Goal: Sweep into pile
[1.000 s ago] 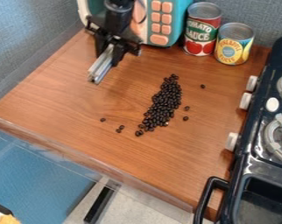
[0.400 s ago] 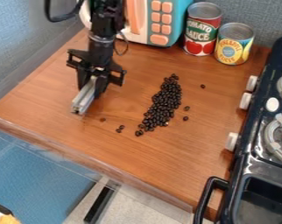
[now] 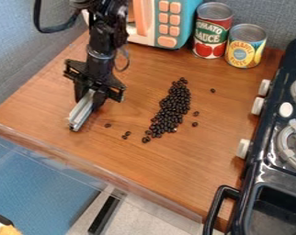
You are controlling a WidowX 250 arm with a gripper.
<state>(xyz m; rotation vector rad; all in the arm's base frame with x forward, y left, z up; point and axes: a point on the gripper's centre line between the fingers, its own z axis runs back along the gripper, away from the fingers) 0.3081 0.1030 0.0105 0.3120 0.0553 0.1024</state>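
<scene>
My gripper [image 3: 91, 96] hangs over the left part of the wooden counter, shut on a pale metallic bar [image 3: 82, 110] that slants down to the lower left. Dark beans lie in a long narrow heap [image 3: 172, 108] at the middle of the counter, to the right of the gripper. A single bean [image 3: 107, 125] is just right of the bar's lower end, and a few more [image 3: 126, 135] lie between it and the heap's bottom. Other loose beans [image 3: 195, 124] are on the heap's right side, with one [image 3: 213, 91] farther up.
Behind the heap stand a toy microwave [image 3: 169, 23], a red can [image 3: 212, 31] and a yellow can [image 3: 246, 46]. The dark toy stove [image 3: 264, 172] with its knobs borders the right side. The counter's front edge [image 3: 101, 170] runs diagonally below.
The gripper and the bar have come forward from near the microwave, down and to the left, toward the counter's left front. The beans look unmoved.
</scene>
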